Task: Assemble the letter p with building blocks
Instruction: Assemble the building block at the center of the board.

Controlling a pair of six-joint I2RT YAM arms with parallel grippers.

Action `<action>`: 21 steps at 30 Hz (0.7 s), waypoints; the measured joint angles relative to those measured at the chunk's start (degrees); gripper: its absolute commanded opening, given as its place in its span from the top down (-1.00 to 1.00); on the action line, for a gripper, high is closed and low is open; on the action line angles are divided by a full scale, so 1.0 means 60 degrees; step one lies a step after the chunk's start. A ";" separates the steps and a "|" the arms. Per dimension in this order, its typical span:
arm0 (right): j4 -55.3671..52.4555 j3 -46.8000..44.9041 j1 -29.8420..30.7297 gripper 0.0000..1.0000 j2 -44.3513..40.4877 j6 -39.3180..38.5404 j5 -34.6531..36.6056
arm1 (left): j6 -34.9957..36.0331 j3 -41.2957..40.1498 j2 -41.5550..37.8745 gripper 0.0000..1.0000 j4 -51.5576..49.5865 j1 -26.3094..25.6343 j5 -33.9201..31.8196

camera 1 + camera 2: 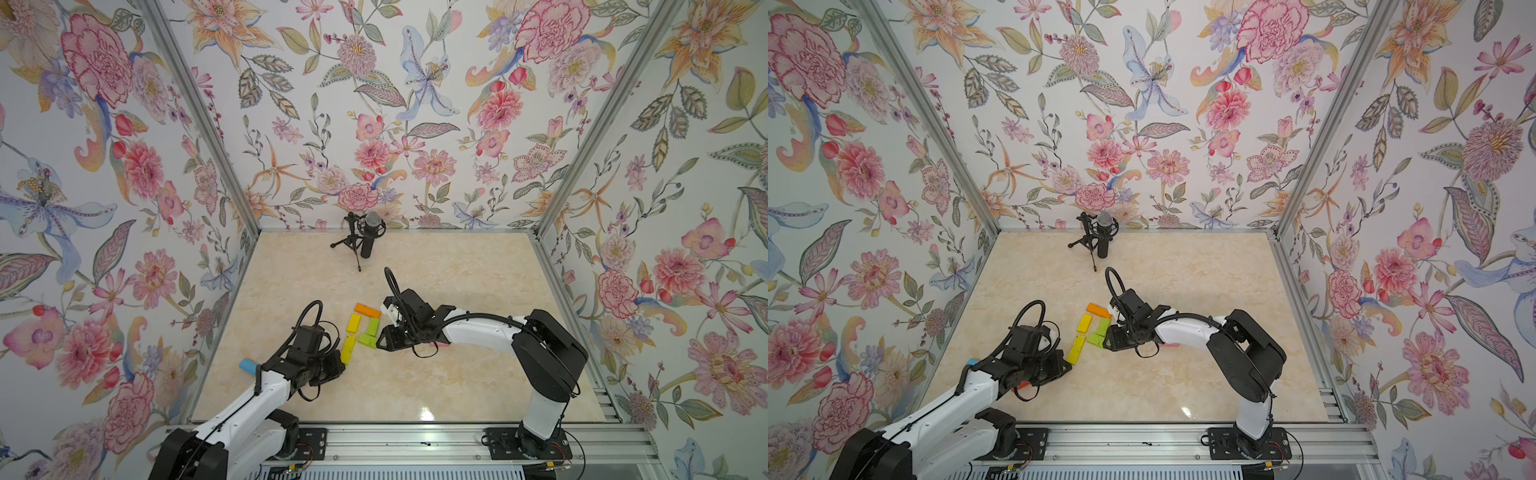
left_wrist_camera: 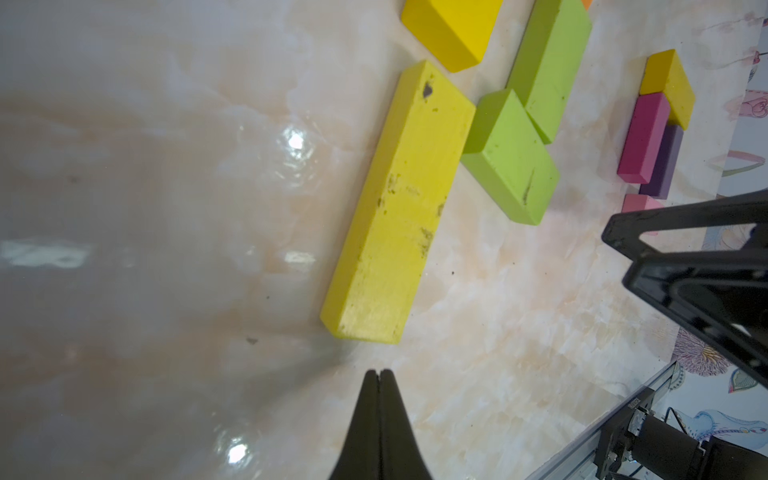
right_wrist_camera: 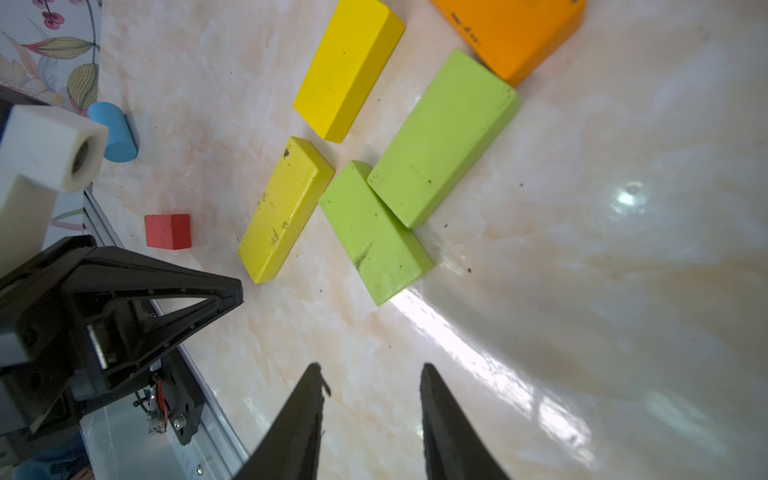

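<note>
The building blocks lie mid-table in both top views: an orange bar (image 1: 367,310) farthest back, a short yellow bar (image 1: 353,323), a long yellow bar (image 1: 348,350), a long lime bar (image 1: 372,326) and a short lime bar (image 1: 367,340) touching it. My left gripper (image 2: 378,372) is shut and empty, its tip just off the long yellow bar's (image 2: 399,208) near end. My right gripper (image 3: 372,368) stands open with nothing between its fingers, a little short of the short lime bar (image 3: 374,232). Magenta (image 2: 638,137), purple (image 2: 667,162), yellow (image 2: 669,83) and pink (image 2: 640,203) blocks sit clustered beyond the lime bars.
A microphone on a tripod (image 1: 368,235) stands at the back of the table. A blue cylinder (image 3: 114,131) and a red cube (image 3: 168,231) lie by the left wall near the left arm. An aluminium rail (image 1: 415,440) runs along the front edge.
</note>
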 measured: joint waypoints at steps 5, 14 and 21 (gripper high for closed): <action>0.0193 -0.0004 0.0000 0.22 0.0390 0.0004 -0.0197 | 0.0007 0.0000 0.0138 1.00 0.0062 0.0000 -0.0004; 0.0667 0.0004 0.0007 0.22 0.0852 0.0011 -0.0535 | 0.0040 0.0004 0.0397 1.00 0.0299 -0.0004 -0.0029; 0.0878 0.0208 0.0004 0.22 0.1082 0.0029 -0.0696 | 0.0069 0.0004 0.0474 1.00 0.0306 0.0000 -0.0033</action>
